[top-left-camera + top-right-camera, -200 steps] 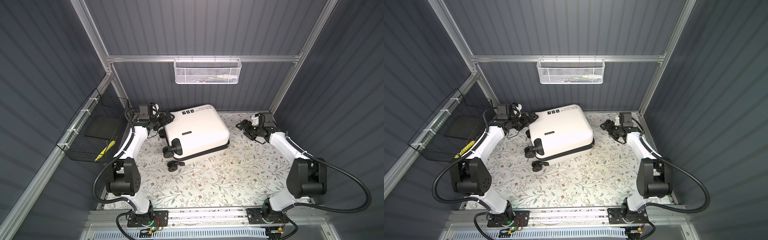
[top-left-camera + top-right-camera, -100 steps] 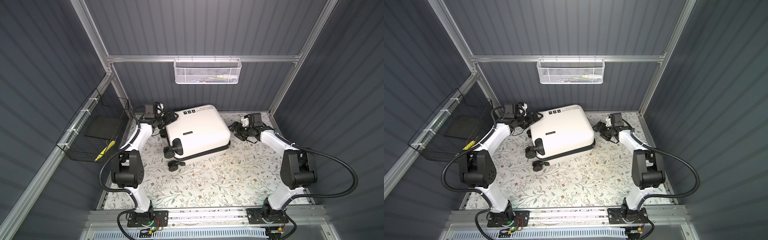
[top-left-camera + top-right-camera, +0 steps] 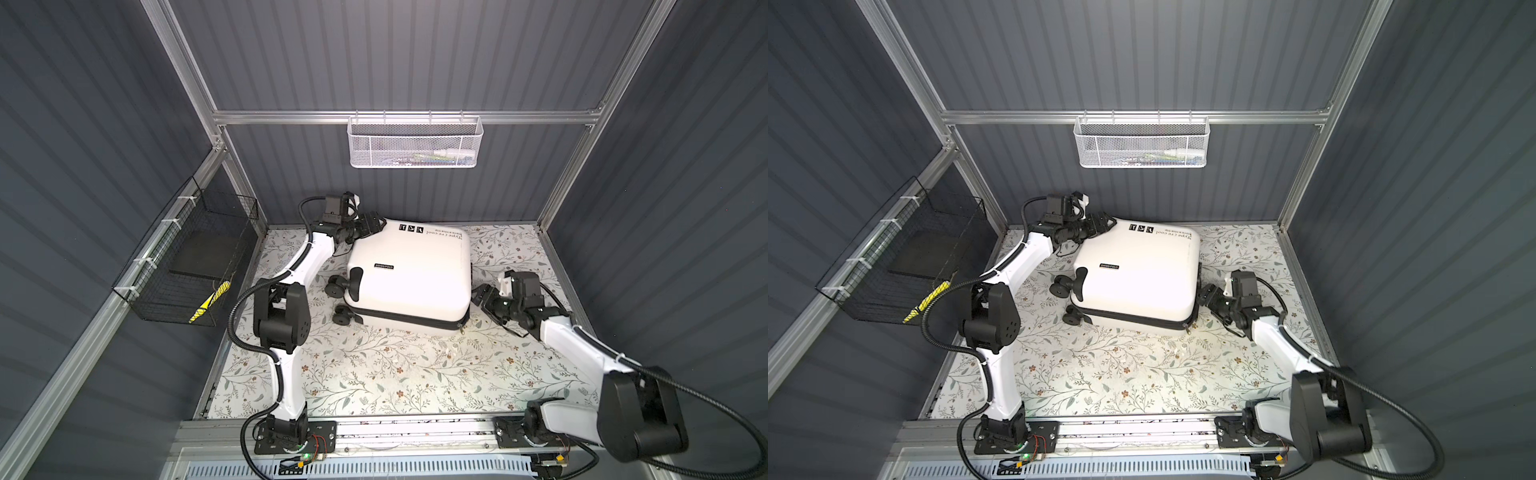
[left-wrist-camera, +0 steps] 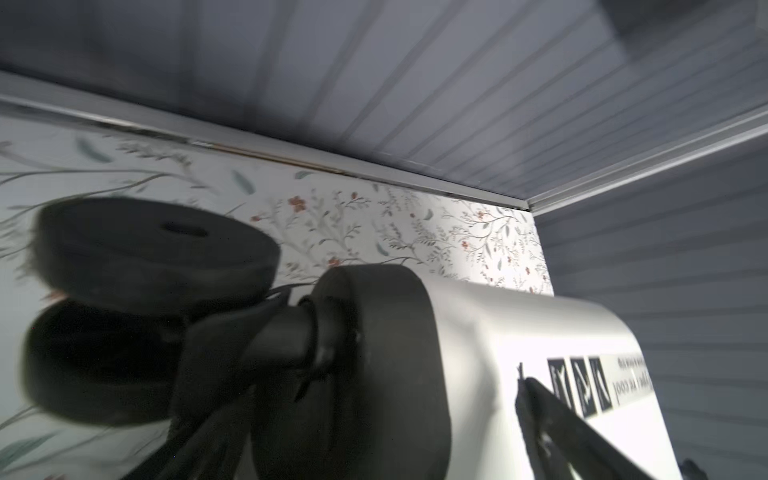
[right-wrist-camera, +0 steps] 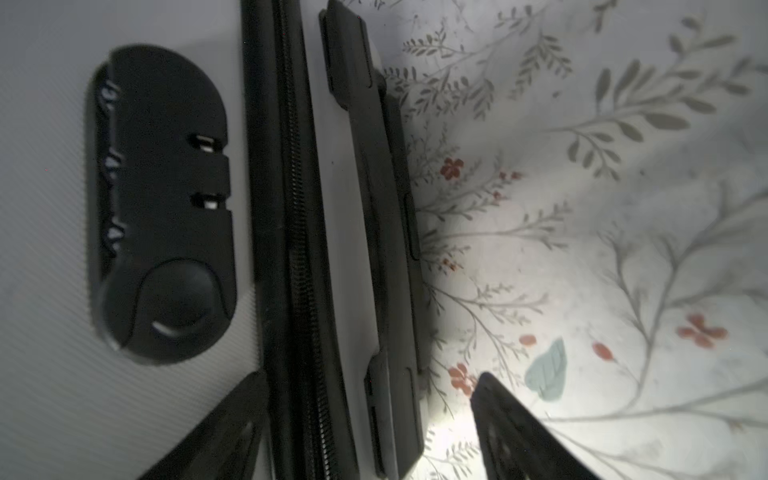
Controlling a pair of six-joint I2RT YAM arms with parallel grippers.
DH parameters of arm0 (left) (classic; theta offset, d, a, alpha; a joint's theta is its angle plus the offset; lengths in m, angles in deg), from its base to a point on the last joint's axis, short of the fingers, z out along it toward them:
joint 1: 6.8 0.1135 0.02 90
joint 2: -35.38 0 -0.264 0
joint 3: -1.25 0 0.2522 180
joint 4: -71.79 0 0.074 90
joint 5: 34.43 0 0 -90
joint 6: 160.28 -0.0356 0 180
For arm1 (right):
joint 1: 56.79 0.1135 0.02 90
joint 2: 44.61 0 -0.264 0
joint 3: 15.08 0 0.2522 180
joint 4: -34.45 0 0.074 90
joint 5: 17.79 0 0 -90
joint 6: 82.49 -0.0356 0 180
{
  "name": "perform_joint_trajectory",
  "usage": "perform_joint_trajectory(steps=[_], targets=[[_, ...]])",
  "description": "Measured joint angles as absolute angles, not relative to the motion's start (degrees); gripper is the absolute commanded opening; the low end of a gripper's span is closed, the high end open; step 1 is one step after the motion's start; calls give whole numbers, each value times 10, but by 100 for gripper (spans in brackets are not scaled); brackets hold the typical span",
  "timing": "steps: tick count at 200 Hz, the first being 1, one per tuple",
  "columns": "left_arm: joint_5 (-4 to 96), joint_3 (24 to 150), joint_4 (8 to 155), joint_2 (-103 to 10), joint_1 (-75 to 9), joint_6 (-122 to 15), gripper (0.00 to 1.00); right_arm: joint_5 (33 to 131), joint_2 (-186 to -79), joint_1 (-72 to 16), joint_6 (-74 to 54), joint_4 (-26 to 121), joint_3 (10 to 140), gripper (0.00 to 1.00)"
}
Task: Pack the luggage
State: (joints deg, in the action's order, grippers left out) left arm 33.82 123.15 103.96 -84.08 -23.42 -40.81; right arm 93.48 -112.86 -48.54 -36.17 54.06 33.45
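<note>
On the flowered mat (image 3: 374, 374), toward its back half, you have the suitcase (image 3: 409, 274) lying flat and zipped shut, its wheels (image 3: 337, 286) pointing to the left arm's side. On its white top you can read a small black badge, "SWISSPOLO" (image 3: 383, 267). Along the far edge sit 3 black square stickers (image 3: 410, 228) and a line of script whose last word reads "cool"; the rest is too small to read.

Your left gripper (image 3: 372, 224) is at the suitcase's far wheel-side corner with its jaws spread wide. Only the left wrist view shows 1 finger (image 4: 561, 428) lying over the shell beside the stickers (image 4: 579, 386), with 2 wheels (image 4: 149, 253) close up.

Your right gripper (image 3: 484, 297) is just beside the opposite end, jaws spread and gripping nothing. Only the right wrist view shows that end's combination lock (image 5: 160, 203), zipper (image 5: 299, 249) and handle (image 5: 374, 208), the zipper and handle lying between its fingers (image 5: 224, 428).
</note>
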Motion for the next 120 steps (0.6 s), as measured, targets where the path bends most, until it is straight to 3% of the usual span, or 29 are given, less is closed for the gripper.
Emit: perform_joint_trajectory(steps=[34, 67, 120], targets=[[324, 1338, 1081, -906, -256, -406, 100, 911, -1041, -495, -357, 603, 305, 82], [312, 1383, 1129, -911, -242, -406, 100, 875, -1027, -573, -344, 688, 344, 83], [315, 1216, 1143, -708, -161, -407, 100, 883, -1128, -681, -341, 718, 497, 83]])
